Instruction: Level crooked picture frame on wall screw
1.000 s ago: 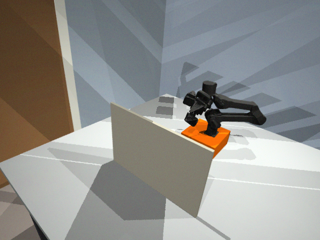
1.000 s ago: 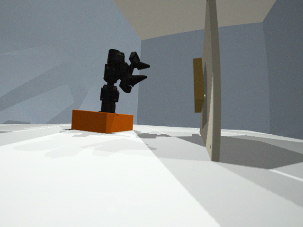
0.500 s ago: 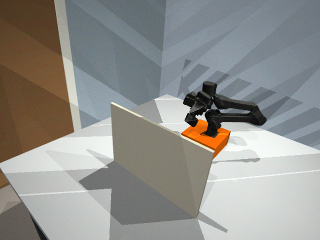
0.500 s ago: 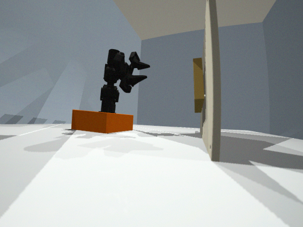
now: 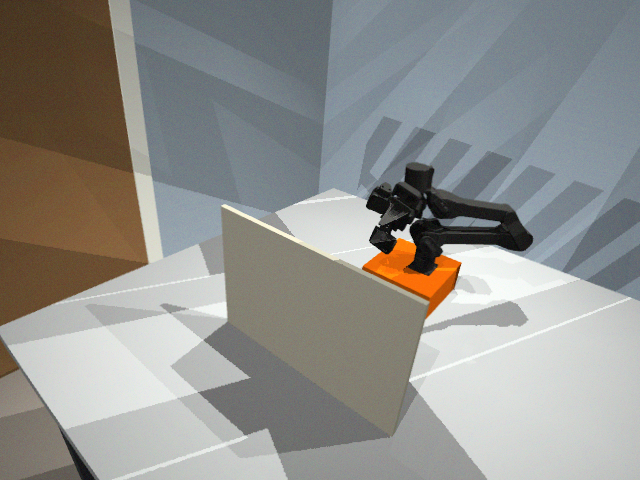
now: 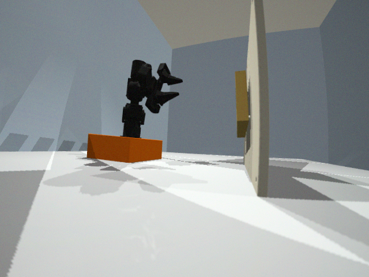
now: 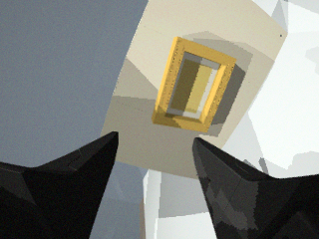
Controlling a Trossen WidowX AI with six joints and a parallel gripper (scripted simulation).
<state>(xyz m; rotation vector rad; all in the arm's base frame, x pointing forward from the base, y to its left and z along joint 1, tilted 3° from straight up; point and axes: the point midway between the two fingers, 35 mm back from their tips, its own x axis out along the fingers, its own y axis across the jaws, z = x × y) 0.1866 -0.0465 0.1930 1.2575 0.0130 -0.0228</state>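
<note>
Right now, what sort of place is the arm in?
Likely a robot test bench in a plain room: an arm on an orange block, an upright board on the table, and a yellow picture frame on it.

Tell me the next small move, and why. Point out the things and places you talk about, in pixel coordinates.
Probably ease the open jaws (image 5: pixel 388 227) (image 6: pixel 180 87) forward toward the yellow picture frame (image 6: pixel 241 96) (image 7: pixel 167 82): they stand well short of it, with nothing between them, and it hangs on the upright panel (image 5: pixel 320 320) (image 6: pixel 262 119) (image 7: pixel 145 144).
</note>
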